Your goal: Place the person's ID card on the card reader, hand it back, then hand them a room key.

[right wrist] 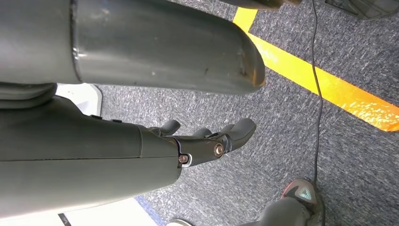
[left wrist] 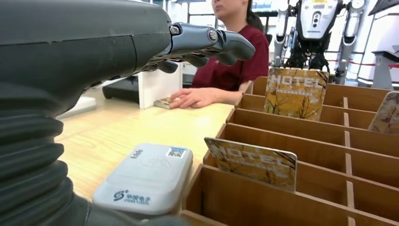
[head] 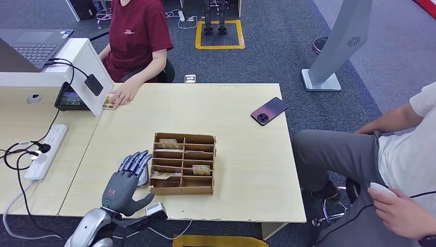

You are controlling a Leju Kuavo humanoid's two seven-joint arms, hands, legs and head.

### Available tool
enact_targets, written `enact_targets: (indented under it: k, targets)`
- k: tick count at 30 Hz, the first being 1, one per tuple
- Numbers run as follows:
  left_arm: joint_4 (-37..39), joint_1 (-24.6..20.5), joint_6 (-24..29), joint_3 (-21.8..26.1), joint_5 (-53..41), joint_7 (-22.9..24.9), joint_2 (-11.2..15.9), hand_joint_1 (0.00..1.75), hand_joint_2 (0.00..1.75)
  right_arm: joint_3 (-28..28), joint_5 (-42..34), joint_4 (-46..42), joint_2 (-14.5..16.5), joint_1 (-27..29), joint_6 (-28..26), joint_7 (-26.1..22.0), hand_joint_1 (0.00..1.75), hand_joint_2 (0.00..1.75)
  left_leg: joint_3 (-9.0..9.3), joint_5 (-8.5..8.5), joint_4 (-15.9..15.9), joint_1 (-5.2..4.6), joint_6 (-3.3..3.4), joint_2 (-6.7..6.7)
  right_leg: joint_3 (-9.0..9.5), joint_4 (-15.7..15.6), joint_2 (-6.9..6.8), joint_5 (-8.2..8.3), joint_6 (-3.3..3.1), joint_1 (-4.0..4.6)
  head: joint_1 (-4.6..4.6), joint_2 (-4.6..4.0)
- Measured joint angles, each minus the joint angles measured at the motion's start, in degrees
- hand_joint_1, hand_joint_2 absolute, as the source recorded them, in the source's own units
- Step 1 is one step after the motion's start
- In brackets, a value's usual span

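My left hand (head: 125, 184) hovers open and empty over the reader (left wrist: 147, 178), just left of the key box (head: 184, 189). The ID card (head: 108, 101) sits far left under the person's hand (head: 123, 95), so pretty much everything's left to do. Right hand (right wrist: 207, 141) hangs empty.

The left hand (head: 126, 179) covers most of the white card reader (head: 143, 177) in the head view, the card (head: 108, 101) under the seated person's hand (head: 123, 95) is too small to read, and the picture's edge cuts off a second person (head: 391, 170) at right.
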Motion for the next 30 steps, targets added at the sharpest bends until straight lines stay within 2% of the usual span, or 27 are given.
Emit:
enact_targets:
  k: [1,2,4,6,8,30]
  targets:
    - [0.0,0.0,-0.4,0.0,0.5,-0.3,0.0,1.44,1.75,0.0,0.1,0.0,0.0,0.0,0.0,0.0,0.00,0.00,0.00,0.00,0.0,0.00,0.00,0.00,0.00,0.0,0.00,0.00,0.00,0.00,-0.01,0.00]
    - [0.0,0.1,-0.7,0.0,1.0,-0.4,0.0,1.32,1.75,0.0,0.1,0.0,0.0,0.0,0.0,0.0,0.00,0.00,0.00,0.00,0.0,0.00,0.00,0.00,0.00,0.0,0.00,0.00,0.00,0.00,-0.01,-0.01]
    - [0.0,0.2,-1.3,0.0,1.8,-0.8,0.0,1.30,1.75,0.0,0.3,0.0,0.0,0.0,0.0,-0.1,0.00,0.00,0.00,0.00,0.0,0.00,0.00,0.00,0.00,0.0,0.00,0.00,0.00,0.00,-0.02,0.00]
    - [0.0,0.3,-1.6,0.0,2.6,-1.1,0.0,1.53,1.75,-0.1,0.5,0.0,0.0,0.0,0.0,-0.3,0.00,0.00,0.00,0.00,0.0,0.00,0.00,0.00,0.00,0.0,0.00,0.00,0.00,0.00,-0.02,0.00]
    - [0.0,0.4,-1.7,0.0,3.4,-1.4,0.0,1.63,1.75,-0.1,0.5,0.0,0.0,-0.1,0.0,-0.4,0.00,0.00,0.00,0.00,0.0,0.00,0.00,0.00,0.00,0.0,0.00,0.00,0.00,0.00,-0.01,-0.01]
    - [0.0,0.9,-2.2,0.0,4.6,-1.6,0.0,1.61,1.75,-0.4,0.7,0.0,0.0,-0.4,-0.1,-0.5,0.00,0.00,0.00,0.00,0.0,0.00,0.00,-0.01,0.02,0.0,-0.02,0.00,0.00,0.00,-0.01,-0.01]
